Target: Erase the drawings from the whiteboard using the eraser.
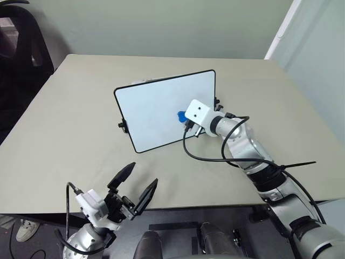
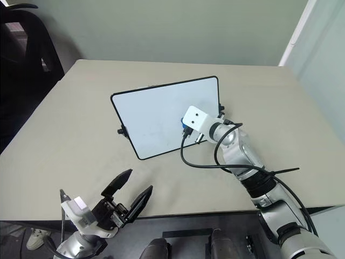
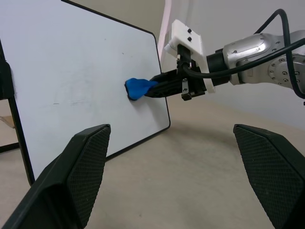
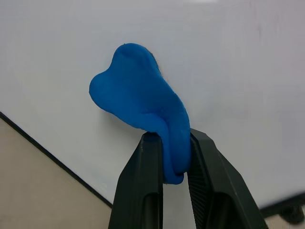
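We press the eraser (image 3: 137, 88), pinched in our right gripper (image 4: 167, 157), against the propped whiteboard (image 1: 156, 110) on the desk (image 1: 64, 135); no drawings show, so erasing looks nearly finished. Left gripper (image 1: 136, 186) jaws wide, empty.

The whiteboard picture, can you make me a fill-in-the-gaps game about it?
1. The right gripper pinches an eraser whose colour is ____.
2. The eraser presses against the ____, which stands tilted on the table.
3. The left gripper holds nothing; its fingers are ____.
4. The whiteboard has a thin frame coloured ____.

Missing words: blue; whiteboard; open; black
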Robot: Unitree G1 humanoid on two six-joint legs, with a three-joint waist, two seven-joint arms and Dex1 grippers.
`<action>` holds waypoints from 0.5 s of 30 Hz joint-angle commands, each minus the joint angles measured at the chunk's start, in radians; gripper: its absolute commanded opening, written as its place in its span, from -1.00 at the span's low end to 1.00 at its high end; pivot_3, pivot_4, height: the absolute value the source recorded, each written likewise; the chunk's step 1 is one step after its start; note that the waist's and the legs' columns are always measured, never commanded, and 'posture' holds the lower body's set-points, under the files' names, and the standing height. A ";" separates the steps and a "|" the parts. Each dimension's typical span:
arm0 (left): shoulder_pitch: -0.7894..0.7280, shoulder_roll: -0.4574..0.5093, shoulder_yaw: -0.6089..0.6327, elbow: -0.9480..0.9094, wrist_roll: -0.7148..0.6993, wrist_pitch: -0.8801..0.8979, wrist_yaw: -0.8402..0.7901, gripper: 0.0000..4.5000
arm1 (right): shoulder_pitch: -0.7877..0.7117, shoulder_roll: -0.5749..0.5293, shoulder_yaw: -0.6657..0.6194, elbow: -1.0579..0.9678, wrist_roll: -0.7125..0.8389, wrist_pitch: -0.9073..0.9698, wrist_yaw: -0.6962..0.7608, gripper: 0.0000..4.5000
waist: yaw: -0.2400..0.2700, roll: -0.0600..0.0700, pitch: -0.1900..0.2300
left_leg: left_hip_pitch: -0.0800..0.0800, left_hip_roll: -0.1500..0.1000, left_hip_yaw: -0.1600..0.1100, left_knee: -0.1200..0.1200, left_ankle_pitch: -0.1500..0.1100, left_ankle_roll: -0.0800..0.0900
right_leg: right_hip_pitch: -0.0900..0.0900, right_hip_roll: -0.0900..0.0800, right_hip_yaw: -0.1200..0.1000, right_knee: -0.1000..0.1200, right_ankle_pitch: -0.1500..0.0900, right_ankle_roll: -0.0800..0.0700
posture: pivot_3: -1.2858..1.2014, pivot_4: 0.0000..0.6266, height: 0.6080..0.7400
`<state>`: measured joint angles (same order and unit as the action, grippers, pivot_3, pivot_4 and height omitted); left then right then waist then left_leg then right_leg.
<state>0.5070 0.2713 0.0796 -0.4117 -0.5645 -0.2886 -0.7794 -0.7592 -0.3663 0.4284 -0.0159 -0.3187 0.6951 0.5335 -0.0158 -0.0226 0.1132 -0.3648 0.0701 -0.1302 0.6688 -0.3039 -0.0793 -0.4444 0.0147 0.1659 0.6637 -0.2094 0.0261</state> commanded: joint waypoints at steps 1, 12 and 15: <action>0.008 -0.002 -0.008 -0.041 -0.005 -0.012 -0.002 1.00 | 0.006 -0.032 -0.048 0.018 -0.035 0.053 -0.035 -0.81 | 0.000 0.000 0.000 | 0.000 0.000 0.000 0.000 0.000 0.000 | 0.000 0.000 0.000 0.000 0.000 0.000 | 0.03 -0.52 1.00; 0.013 0.002 -0.005 -0.046 -0.012 -0.012 -0.001 1.00 | 0.070 -0.067 -0.091 -0.106 -0.022 0.117 -0.015 -0.81 | 0.004 0.000 0.000 | -0.001 0.000 0.001 -0.001 0.000 0.000 | -0.001 0.000 0.000 -0.001 -0.001 0.001 | 0.03 -0.52 1.00; 0.017 0.004 -0.007 -0.049 -0.013 -0.013 -0.003 1.00 | 0.102 -0.071 -0.152 -0.254 0.031 0.177 0.029 -0.81 | 0.006 0.001 0.000 | -0.002 0.000 0.001 -0.001 0.000 0.000 | -0.002 0.001 0.000 -0.002 -0.001 0.002 | 0.03 -0.52 1.00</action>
<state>0.5186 0.2737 0.0702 -0.4232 -0.5657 -0.2887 -0.7790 -0.6482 -0.4222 0.3387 -0.1594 -0.3139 0.8460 0.5437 -0.0103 -0.0220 0.1136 -0.3674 0.0700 -0.1282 0.6673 -0.3041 -0.0795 -0.4460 0.0154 0.1656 0.6620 -0.2109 0.0285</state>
